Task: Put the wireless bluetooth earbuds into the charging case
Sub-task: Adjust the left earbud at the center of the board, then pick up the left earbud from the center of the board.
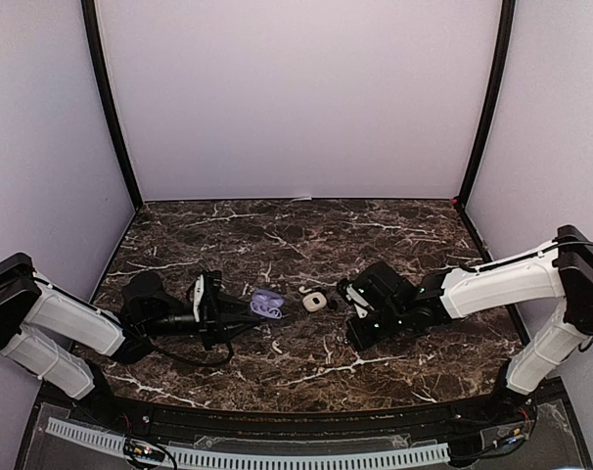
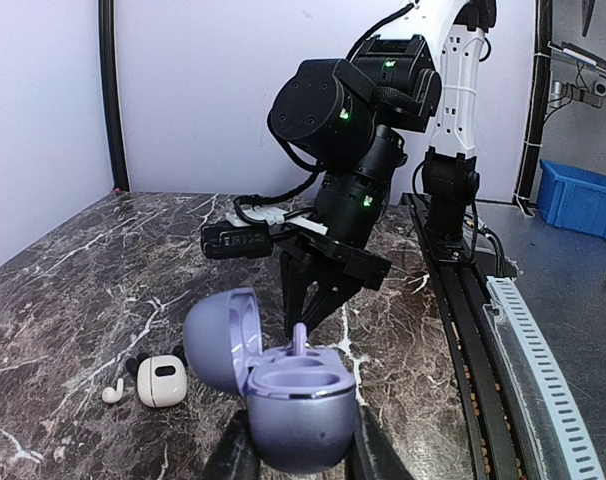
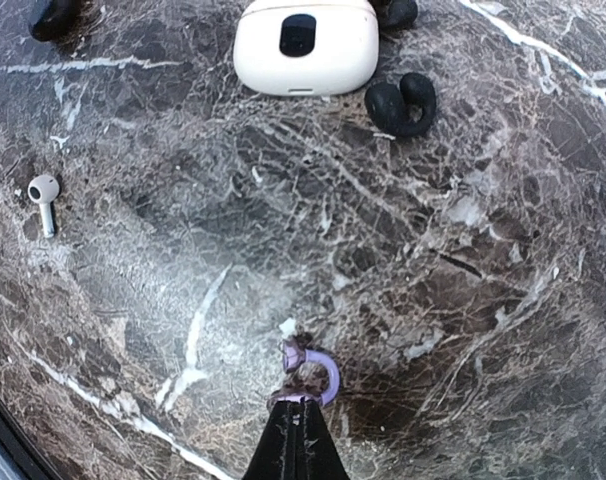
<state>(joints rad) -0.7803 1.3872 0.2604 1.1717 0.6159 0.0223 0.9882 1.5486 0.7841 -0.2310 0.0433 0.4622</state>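
My left gripper point(image 2: 301, 455) is shut on an open lilac charging case point(image 2: 295, 405), holding it upright with the lid swung left; its wells look empty. The case also shows in the top view point(image 1: 268, 305), right of the left gripper point(image 1: 250, 309). My right gripper point(image 3: 301, 415) is shut on a lilac hooked earbud point(image 3: 317, 366), low over the marble. In the left wrist view that earbud point(image 2: 301, 338) hangs from the right gripper point(image 2: 305, 320) beyond the case and apart from it. In the top view the right gripper point(image 1: 347, 294) is right of the white case.
A closed white case point(image 3: 303, 45) lies between the two grippers point(image 1: 314, 301). A black hooked earbud point(image 3: 401, 105) lies beside it, and another dark bud point(image 3: 53, 15) lies further off. A white stem earbud point(image 3: 43, 200) lies alone point(image 1: 277, 346). Walls enclose the marble table point(image 1: 404, 235).
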